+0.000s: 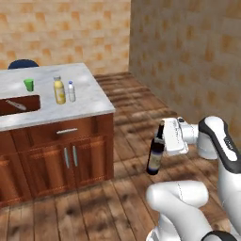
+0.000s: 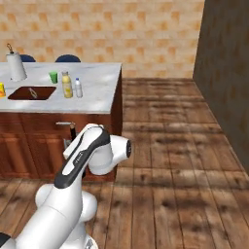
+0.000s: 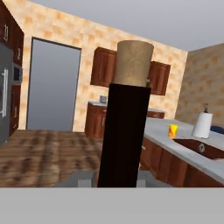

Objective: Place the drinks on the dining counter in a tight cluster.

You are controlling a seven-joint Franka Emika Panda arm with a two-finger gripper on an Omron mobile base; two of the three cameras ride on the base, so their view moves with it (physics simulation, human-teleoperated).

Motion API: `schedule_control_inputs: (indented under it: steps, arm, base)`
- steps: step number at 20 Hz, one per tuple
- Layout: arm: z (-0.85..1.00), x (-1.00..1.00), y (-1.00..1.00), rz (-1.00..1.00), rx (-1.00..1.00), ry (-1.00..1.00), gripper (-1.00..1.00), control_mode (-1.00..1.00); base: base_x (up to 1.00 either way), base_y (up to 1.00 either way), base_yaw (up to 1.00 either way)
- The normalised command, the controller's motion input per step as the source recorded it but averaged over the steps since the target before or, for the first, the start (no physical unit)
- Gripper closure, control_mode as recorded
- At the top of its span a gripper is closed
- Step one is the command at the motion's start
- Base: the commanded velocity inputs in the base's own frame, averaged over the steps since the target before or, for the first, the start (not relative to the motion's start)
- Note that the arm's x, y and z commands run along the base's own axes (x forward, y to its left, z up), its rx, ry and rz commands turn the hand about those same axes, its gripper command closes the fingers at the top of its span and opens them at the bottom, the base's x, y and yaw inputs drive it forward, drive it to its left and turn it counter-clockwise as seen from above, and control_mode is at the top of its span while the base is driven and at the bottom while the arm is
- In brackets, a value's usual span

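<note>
Item: wine bottle (image 1: pixel 156 153), tall, dark, pale label on the body, cork-coloured top. Held off the floor, well clear of the counter (image 1: pixel 89 101), out past its corner over the wooden floor. Upright, leaning slightly.

Hand (image 1: pixel 164 136): clenched on the wine bottle at the neck, body hanging below. Seen in the hand view as a dark column with the cork top (image 3: pixel 134 63) rising between the fingers.

Item: juice bottle (image 1: pixel 59 91), yellow, pale cap. Standing on the counter, just beside the sink (image 1: pixel 21 106), toward the counter's near edge.

Item: small white bottle (image 1: pixel 71 91), blue cap. Standing just beside the juice bottle, on the side away from the sink. Two already close together; wine bottle not yet with them.

Handling, judged: glass, rigid, smooth, likely heavy for its width and top-gripped, so liable to swing or slip; breakable if dropped on the floor. Tall and narrow, so easily tipped on setting down. Neck grip suits lowering beside the pair without knocking them; both of those light and easily toppled.

Also on the counter: green cup (image 1: pixel 29 84) beyond the sink; paper towel roll (image 2: pixel 17 66) at the far end.

Hard to make out: fingers mostly hidden behind the bottle; bottle largely hidden by the arm in the right base view; label text unreadable; utensil in the sink unclear.
</note>
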Motion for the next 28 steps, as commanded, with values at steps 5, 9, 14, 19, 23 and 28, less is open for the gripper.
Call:
schedule_control_inputs:
  steps: [5,9,14,19,23,28]
  arm:
    - [0.00,0.00,0.00,0.00,0.00,0.00,1.00,1.00]
    - [0.00,0.00,0.00,0.00,0.00,0.00,1.00,1.00]
    - [0.00,0.00,0.00,0.00,0.00,0.00,1.00,1.00]
    - [0.00,0.00,0.00,0.00,0.00,0.00,1.00,1.00]
    - [0.00,0.00,0.00,0.00,0.00,0.00,1.00,1.00]
    - [0.00,0.00,0.00,0.00,0.00,0.00,1.00,1.00]
  base:
    - [0.78,-0.01,0.05]
    - [0.87,-0.02,0.00]
    - [0.71,0.00,0.16]
    - [0.69,-0.01,0.25]
    - [0.74,-0.06,0.19]
    - [0.70,-0.05,0.16]
